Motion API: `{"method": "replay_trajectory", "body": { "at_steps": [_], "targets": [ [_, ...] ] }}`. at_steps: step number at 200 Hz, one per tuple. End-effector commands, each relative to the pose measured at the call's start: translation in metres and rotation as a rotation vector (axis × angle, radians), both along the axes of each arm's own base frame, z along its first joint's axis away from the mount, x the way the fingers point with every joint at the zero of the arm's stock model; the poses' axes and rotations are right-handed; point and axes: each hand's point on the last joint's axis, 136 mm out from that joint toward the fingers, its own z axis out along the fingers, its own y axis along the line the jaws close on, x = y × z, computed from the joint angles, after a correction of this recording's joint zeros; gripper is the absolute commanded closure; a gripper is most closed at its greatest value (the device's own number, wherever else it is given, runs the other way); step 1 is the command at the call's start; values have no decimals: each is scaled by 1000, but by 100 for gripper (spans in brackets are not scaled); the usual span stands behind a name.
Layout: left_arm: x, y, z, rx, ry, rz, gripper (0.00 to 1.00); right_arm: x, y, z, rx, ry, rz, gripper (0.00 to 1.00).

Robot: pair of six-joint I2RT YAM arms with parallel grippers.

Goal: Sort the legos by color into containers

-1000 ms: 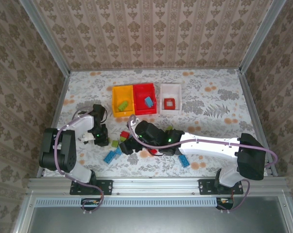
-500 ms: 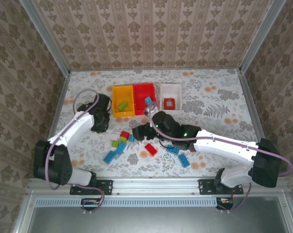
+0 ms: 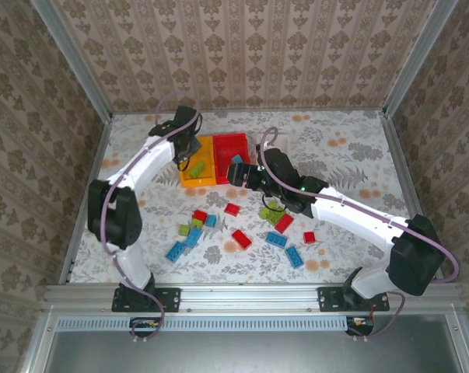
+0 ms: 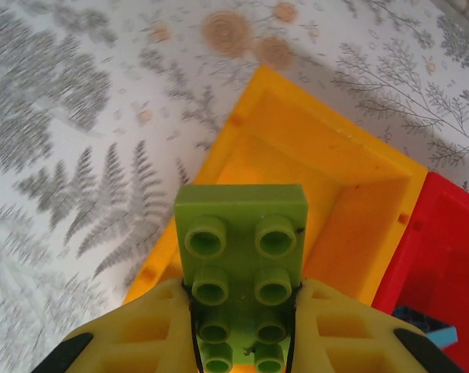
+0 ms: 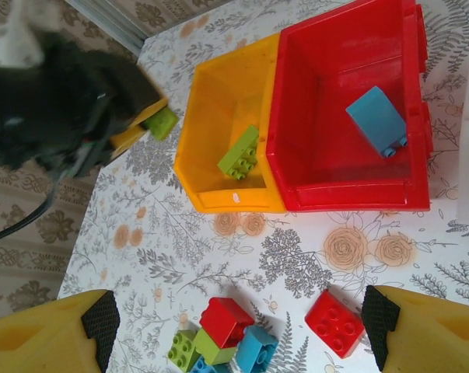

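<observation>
My left gripper (image 4: 242, 330) is shut on a lime green lego (image 4: 242, 249), held studs-up over the near left rim of the yellow container (image 4: 351, 210). From above, that gripper (image 3: 184, 153) is at the yellow container's (image 3: 197, 175) left side. One lime lego (image 5: 240, 153) lies in the yellow container (image 5: 218, 101), and a blue lego (image 5: 376, 120) lies in the red container (image 5: 335, 78). My right gripper (image 5: 240, 326) is open and empty, high above loose red legos (image 5: 335, 322) and a red, green and blue cluster (image 5: 218, 342).
Loose legos are scattered over the near half of the table: red ones (image 3: 240, 238), blue ones (image 3: 277, 239) and lime ones (image 3: 183, 230). The right arm (image 3: 343, 214) stretches across them toward the red container (image 3: 232, 151). Metal rails edge the table.
The left arm has swung from the near left of the table up to the yellow container, carrying the lime lego. The right gripper has drawn back from the loose pile toward the containers.
</observation>
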Motion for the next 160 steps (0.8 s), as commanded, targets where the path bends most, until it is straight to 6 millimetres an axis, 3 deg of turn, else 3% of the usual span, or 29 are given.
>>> {"method": "replay_trajectory", "body": {
  "at_steps": [1, 35, 63, 66, 80, 128, 149, 160],
  "targets": [
    [16, -4, -1, 111, 36, -112, 78, 0, 3, 9, 29, 20, 1, 15],
    [33, -11, -27, 159, 90, -153, 72, -6, -5, 3, 19, 35, -3, 15],
    [33, -14, -42, 159, 133, -163, 63, -12, -11, -13, -9, 67, -11, 15],
    [32, -15, -43, 156, 136, -164, 62, -15, -14, -3, 4, 50, -12, 15],
    [30, -18, -44, 149, 138, -172, 57, -19, -19, -9, -15, 64, -16, 15],
    [21, -25, -5, 108, 53, -189, 44, -36, -38, -47, -164, 123, 23, 14],
    [9, -25, 23, 72, 5, -180, 43, -52, -23, -64, -263, 123, 177, 15],
    [-1, -25, 42, 47, -46, -180, 42, -60, -12, -84, -348, 130, 275, 15]
  ]
}}
